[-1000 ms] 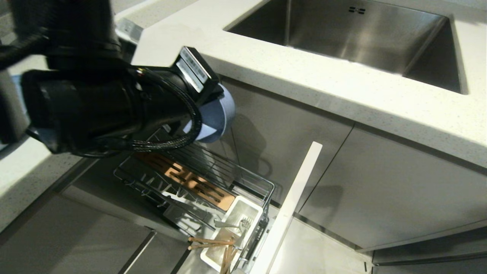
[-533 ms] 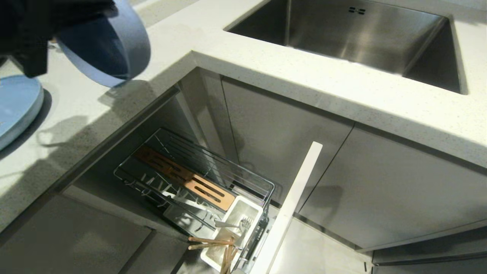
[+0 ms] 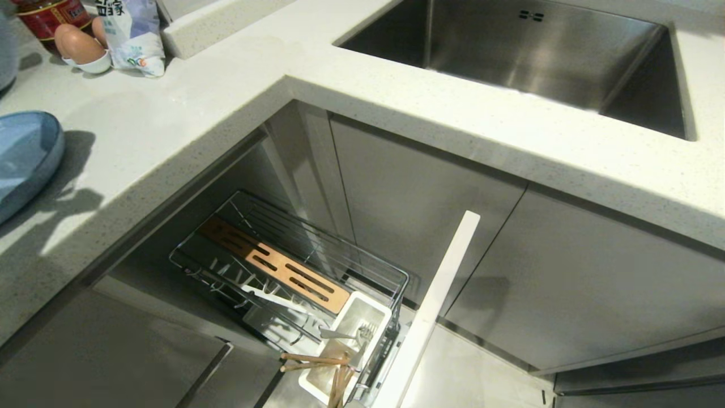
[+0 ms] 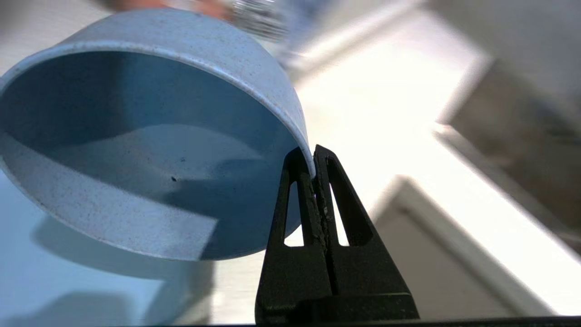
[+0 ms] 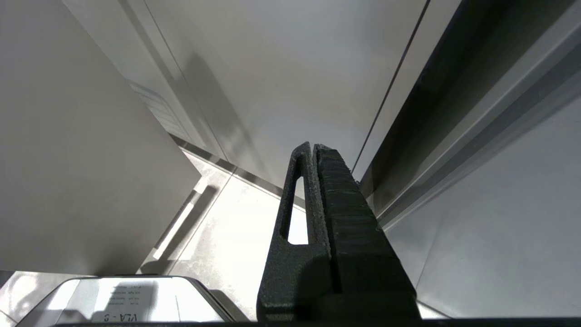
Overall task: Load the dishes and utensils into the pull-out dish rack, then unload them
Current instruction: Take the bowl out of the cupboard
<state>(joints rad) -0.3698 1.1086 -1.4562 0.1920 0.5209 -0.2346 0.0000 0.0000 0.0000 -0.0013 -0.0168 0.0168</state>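
Unloading step. Bowl (image 4: 150, 136) is pinched at its rim by the left pincer (image 4: 313, 168), tilted over the worktop (image 4: 386, 113), plate (image 3: 25, 153) below. Next: bowl to be levelled, lowered, released. Right pincer (image 5: 313, 150) is pressed together, parked.

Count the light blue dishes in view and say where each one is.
2. The plate lies on the counter at the head view's left edge. The bowl is pinched by its rim in the left hand. Others may lie out of view.
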